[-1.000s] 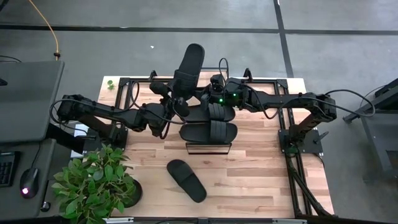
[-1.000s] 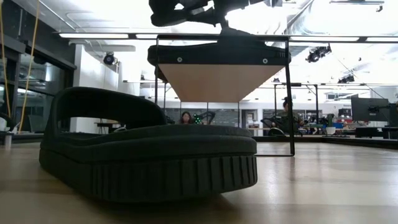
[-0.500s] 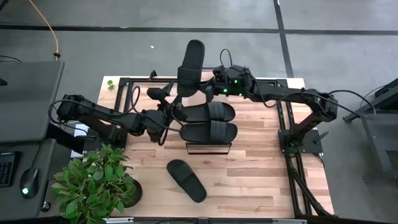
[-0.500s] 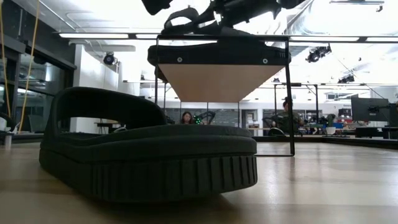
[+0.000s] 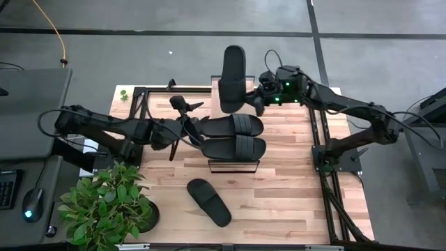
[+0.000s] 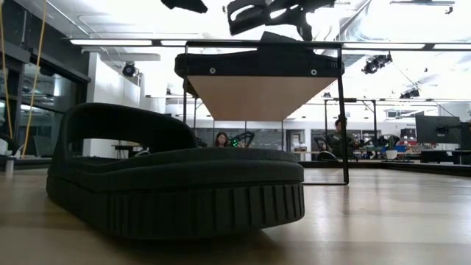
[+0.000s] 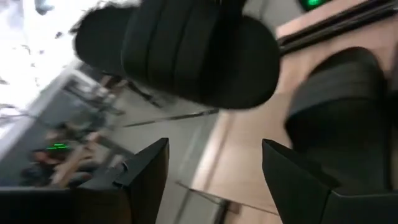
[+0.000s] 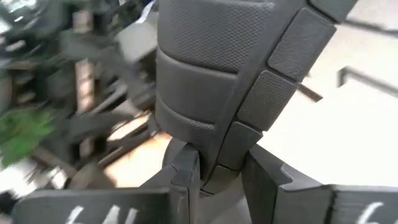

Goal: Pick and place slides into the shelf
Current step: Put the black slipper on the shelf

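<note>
Two black slides (image 5: 234, 125) (image 5: 235, 146) lie side by side on the shelf (image 5: 233, 164); its light wood plank shows in the low view (image 6: 261, 94). A third slide (image 5: 209, 202) lies sole-down on the table near the front, and it fills the low view (image 6: 176, 184). My right gripper (image 5: 258, 97) is shut on the fourth slide (image 5: 233, 77), high above the table's far edge. My left gripper (image 5: 187, 106) is open and empty left of the shelf, and it shows in its own wrist view (image 7: 214, 180). My right gripper pinches the slide's sole edge (image 8: 217, 163) between its two fingers, beside the ribbed strap (image 8: 186, 93) at the slide's near end (image 5: 240, 106). The fingers come from the table's right side. The slide is lifted clear, its long axis running out past the far edge.
A potted plant (image 5: 108, 209) stands at the table's front left corner. Dark metal frames (image 5: 143, 104) (image 5: 327, 153) carry the arms at the left and right edges. Bare wood (image 5: 293, 202) lies in front of the shelf, right of the loose slide.
My right gripper has carried the held slide toward the table's right edge, away from my left gripper. My left gripper has moved slightly toward the table's front edge. The slides on the shelf and table have stayed put.
</note>
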Controlling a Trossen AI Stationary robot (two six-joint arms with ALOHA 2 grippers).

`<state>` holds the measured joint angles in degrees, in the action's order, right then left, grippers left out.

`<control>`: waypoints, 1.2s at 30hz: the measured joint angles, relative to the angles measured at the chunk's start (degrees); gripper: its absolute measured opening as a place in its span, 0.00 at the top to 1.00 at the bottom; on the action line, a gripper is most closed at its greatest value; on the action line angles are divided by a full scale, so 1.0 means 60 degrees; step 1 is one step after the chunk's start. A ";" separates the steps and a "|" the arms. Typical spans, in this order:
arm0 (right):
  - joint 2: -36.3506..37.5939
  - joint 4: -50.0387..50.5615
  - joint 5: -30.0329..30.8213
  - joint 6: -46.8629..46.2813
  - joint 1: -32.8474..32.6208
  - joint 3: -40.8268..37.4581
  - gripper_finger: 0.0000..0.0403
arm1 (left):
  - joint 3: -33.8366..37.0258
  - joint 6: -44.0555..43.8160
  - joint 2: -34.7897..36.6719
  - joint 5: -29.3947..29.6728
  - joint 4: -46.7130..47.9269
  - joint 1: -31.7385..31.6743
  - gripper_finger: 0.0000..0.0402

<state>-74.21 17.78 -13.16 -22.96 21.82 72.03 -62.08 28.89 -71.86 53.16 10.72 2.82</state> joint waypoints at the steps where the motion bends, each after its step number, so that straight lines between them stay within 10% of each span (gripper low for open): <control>1: 0.0079 0.0199 -0.0244 0.0018 -0.0003 0.0004 0.82 | 0.0000 -0.0182 0.0052 -0.0317 0.0235 -0.0122 0.41; 18: 0.0334 0.1387 -0.3389 -0.1112 -0.0296 0.0004 0.82 | 0.0000 0.0542 0.0169 0.0238 0.1894 -0.0345 0.42; 36: 0.0291 0.1126 -0.3380 -0.1368 -0.2035 0.0004 0.82 | 0.0001 0.5779 0.0100 0.0870 -0.0267 -0.0137 0.58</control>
<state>-72.47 24.54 -33.44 -31.17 9.61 72.05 -62.08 63.56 -71.26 58.38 9.12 2.00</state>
